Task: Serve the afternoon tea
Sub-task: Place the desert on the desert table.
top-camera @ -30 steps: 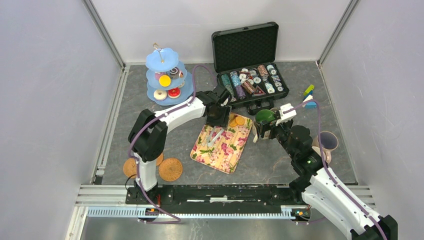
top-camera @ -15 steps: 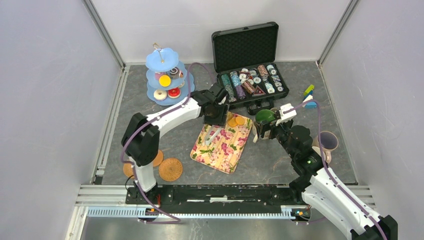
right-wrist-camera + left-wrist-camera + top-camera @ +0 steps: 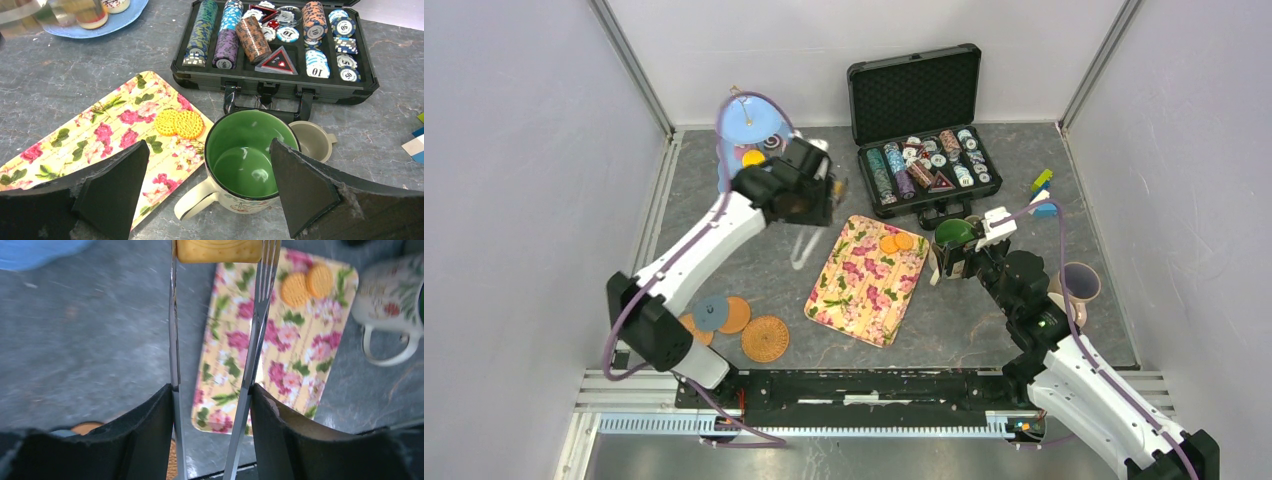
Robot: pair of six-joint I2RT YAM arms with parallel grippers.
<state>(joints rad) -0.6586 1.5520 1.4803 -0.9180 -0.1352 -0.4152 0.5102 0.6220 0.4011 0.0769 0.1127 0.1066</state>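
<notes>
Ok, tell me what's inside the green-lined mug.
The mug looks empty: bare green wall and bottom. Its near inner wall is hidden behind its own rim.

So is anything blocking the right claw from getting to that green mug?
Nothing visible does. The right gripper is open and the green-lined mug stands directly ahead of its fingers. The floral tray lies off to one side, and the chip case sits beyond the mug.

Overhead view from behind, two close wrist views — floral tray common to all.
</notes>
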